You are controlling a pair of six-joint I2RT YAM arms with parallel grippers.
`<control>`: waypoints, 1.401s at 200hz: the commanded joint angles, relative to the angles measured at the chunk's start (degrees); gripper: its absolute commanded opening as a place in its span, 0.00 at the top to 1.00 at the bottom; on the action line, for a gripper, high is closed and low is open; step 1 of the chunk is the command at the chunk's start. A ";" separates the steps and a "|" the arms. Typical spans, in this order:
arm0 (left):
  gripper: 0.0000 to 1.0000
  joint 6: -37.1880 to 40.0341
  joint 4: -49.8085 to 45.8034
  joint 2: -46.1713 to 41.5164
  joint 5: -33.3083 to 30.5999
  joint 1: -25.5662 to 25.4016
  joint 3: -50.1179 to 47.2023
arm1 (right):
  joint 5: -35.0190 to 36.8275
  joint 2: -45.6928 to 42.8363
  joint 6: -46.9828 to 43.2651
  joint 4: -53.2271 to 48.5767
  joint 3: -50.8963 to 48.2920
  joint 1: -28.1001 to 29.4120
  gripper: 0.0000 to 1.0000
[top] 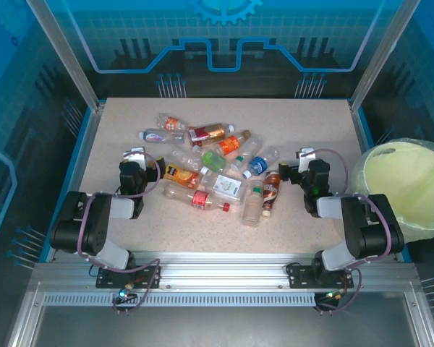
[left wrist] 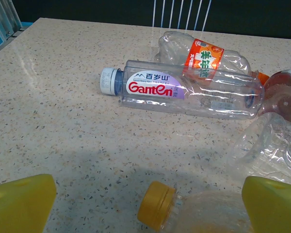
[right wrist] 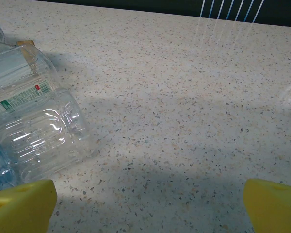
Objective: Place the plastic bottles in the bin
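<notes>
Looking down from the top, the bottles [top: 217, 168] lie in a heap in the middle of the worktop [top: 311, 123]. The bin [top: 409, 189] stands past the worktop's right side, well apart from the heap, and the picture's edge cuts part of it off. The left hand [top: 135, 160] sits just left of the heap, the right hand [top: 307, 163] just right of it. Their fingers are too small to make out from up here.

From the left wrist, two yellow fingers [left wrist: 19, 206] poke in at the bottom corners, far apart: the left hand is wide and holds nothing. Between them lies a yellow-cap bottle [left wrist: 156, 204], its body cut off at the bottom. Farther off lies the Ganten bottle [left wrist: 184, 90], with an orange-label bottle [left wrist: 206, 58] touching it behind. Bottles at the right edge are cut off and hard to tell apart.

From the right wrist, the yellow fingers [right wrist: 22, 206] are far apart too, so the right hand is wide and empty. A clear bottle [right wrist: 29, 121] lies at the left, partly cut off, its label too small to read.
</notes>
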 commanded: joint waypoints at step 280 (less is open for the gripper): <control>0.01 -16.14 -31.68 -25.22 -5.80 -0.37 7.24 | 0.01 -13.34 6.00 -42.61 22.95 12.14 0.00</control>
